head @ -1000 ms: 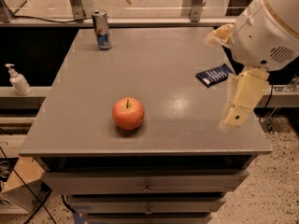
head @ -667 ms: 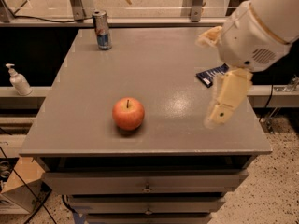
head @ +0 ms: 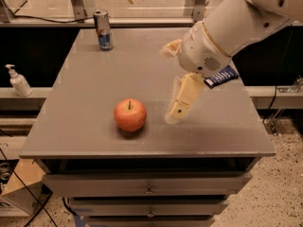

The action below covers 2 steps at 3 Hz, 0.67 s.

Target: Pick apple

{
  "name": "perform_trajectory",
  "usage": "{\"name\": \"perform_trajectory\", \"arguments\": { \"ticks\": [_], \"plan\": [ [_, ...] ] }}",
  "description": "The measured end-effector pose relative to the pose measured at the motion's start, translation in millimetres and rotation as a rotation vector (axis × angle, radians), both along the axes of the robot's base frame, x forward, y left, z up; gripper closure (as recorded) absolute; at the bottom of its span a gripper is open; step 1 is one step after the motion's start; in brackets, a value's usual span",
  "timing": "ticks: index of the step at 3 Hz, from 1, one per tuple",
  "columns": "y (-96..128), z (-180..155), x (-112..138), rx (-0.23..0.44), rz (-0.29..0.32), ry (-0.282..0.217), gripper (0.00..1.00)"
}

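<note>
The apple [head: 129, 115] is round and red-orange with a short dark stem. It sits on the grey table [head: 90, 84], near the front edge and left of centre. My gripper [head: 167, 83] hangs from the white arm that comes in from the upper right. It is above the table, just right of the apple and not touching it. Its cream fingers [head: 182, 100] are spread apart and hold nothing.
A drink can [head: 102, 30] stands at the table's back left. A dark blue packet [head: 222, 75] lies at the right, partly under the arm. A soap bottle [head: 18, 81] stands on a ledge to the left. Drawers [head: 149, 186] are below the tabletop.
The arm and gripper have moved left across the table, from near the right edge towards the apple. The apple has not moved.
</note>
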<state>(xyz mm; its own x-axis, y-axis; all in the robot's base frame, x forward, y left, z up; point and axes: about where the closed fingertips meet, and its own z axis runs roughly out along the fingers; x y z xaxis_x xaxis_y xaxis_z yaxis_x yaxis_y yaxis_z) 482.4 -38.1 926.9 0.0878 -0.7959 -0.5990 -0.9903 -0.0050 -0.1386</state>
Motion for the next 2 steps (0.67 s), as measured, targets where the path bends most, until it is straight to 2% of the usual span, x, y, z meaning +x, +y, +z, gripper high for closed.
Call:
{"name": "perform_trajectory", "arguments": {
  "ticks": [1,2],
  "plan": [
    [43.1,-25.6,11.0,0.071,0.097,0.066,0.0],
    [72.7,-42.5,11.2,0.115,0.167,0.116,0.0]
  ]
}}
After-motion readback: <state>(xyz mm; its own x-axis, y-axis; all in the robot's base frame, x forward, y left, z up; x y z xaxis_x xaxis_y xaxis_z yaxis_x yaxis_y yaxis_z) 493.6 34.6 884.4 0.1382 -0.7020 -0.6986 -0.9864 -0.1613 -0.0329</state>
